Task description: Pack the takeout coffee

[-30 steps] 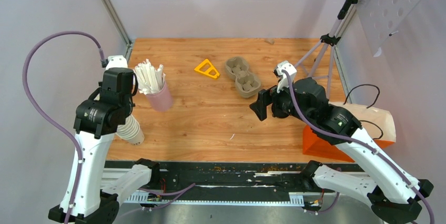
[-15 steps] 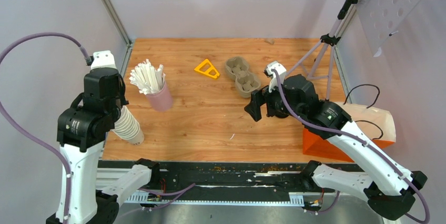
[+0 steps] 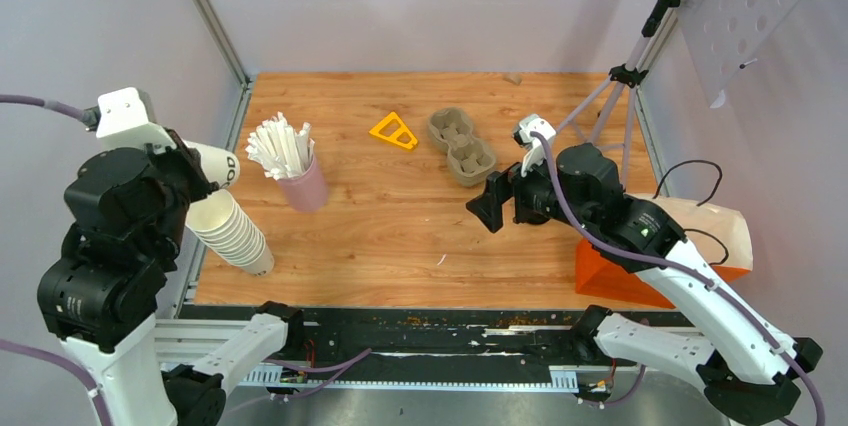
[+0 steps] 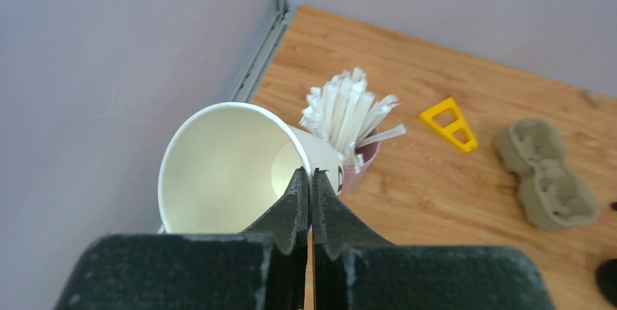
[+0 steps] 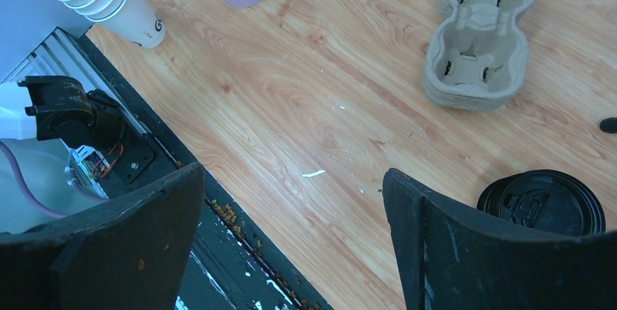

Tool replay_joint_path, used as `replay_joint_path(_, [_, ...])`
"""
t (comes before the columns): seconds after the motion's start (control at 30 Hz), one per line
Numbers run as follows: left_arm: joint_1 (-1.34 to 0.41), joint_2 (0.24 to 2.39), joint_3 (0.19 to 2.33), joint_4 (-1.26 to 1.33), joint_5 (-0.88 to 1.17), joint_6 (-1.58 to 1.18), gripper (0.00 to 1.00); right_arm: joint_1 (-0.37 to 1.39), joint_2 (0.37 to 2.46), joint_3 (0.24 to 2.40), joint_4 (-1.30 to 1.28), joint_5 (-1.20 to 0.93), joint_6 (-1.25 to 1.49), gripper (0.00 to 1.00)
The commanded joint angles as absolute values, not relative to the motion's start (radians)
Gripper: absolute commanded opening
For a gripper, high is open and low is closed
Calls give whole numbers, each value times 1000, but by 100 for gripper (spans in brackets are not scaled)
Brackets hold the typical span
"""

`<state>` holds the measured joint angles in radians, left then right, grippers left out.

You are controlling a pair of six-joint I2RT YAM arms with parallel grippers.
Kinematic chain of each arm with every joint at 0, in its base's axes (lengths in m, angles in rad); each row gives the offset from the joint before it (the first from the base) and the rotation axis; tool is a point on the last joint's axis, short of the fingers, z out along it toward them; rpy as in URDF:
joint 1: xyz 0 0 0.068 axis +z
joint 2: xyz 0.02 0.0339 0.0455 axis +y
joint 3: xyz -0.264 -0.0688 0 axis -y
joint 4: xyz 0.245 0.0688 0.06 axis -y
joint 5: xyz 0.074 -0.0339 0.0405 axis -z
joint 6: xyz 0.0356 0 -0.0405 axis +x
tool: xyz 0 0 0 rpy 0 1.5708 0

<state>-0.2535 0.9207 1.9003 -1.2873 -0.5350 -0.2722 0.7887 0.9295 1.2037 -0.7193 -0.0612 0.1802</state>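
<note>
My left gripper [image 4: 311,173] is shut on the rim of a lidless cream paper cup [image 4: 218,164], held tilted in the air above the stack of cream cups [image 3: 232,231]; in the top view the held cup [image 3: 218,165] sits at the table's left edge. My right gripper [image 5: 293,173] is open and empty, high over the wood right of centre, also in the top view [image 3: 495,204]. A round black lid [image 5: 542,201] lies just beyond its right finger; what is under the lid is hidden. No white lidded cup shows.
The grey-brown pulp carrier [image 3: 461,146] lies at centre back, also in the right wrist view [image 5: 484,33]. A pink cup of white straws [image 3: 300,171], a yellow triangle [image 3: 394,131], a tripod [image 3: 625,76] and an orange bin [image 3: 610,271] stand around.
My left arm has risen and swung left, lifting one cream cup off the stack. My right arm has shifted slightly, jaws still open.
</note>
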Motion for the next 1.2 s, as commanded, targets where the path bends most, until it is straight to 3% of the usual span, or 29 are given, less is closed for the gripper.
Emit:
replay_joint_path(0.0, [-250, 916, 1900, -1149, -370, -320, 0, 787, 916, 1244, -679, -28, 204, 92])
replay_joint_path(0.2, [-250, 924, 1740, -1041, -75, -354, 0, 787, 883, 1259, -708, 61, 238, 93])
replay_joint_path(0.37, [-267, 956, 1589, -991, 27, -355, 0, 787, 854, 1264, -727, 87, 249, 93])
replay_joint_path(0.53, [-533, 981, 1409, -906, -226, -356, 0, 787, 846, 1264, -759, 111, 274, 93])
replay_joint_path(0.73, [-771, 1108, 1263, -731, -360, -381, 0, 787, 826, 1252, -788, 123, 288, 93])
replay_joint_path(1.17, [-957, 1323, 1028, -396, -554, -441, 0, 787, 771, 1255, -831, 207, 267, 94])
